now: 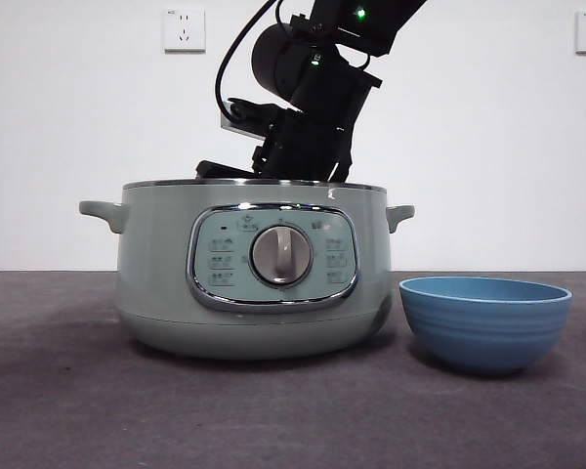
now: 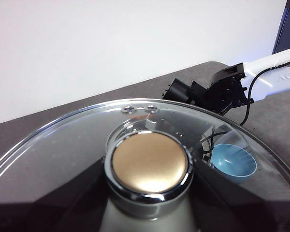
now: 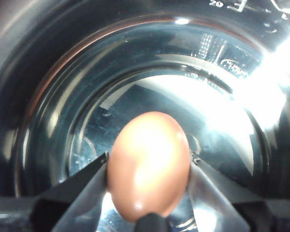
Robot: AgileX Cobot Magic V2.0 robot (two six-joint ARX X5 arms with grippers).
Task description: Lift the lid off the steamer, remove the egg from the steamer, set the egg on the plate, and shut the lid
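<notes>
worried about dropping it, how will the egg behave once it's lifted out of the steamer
The egg looks smooth and glossy, so it may slip between the right gripper jaws closed on its sides. Its rounded shape would probably roll if released. Likely fragile, so firm squeezing seems risky.

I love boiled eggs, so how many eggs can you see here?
1. The egg sits between the right tool's jaws inside the steamer. Others may be hidden behind it.

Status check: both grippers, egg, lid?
Right gripper inside steamer, jaws against both sides of egg. Left gripper holds lid by its knob, off the steamer. Plate empty beside steamer. Nothing in the way.
</notes>
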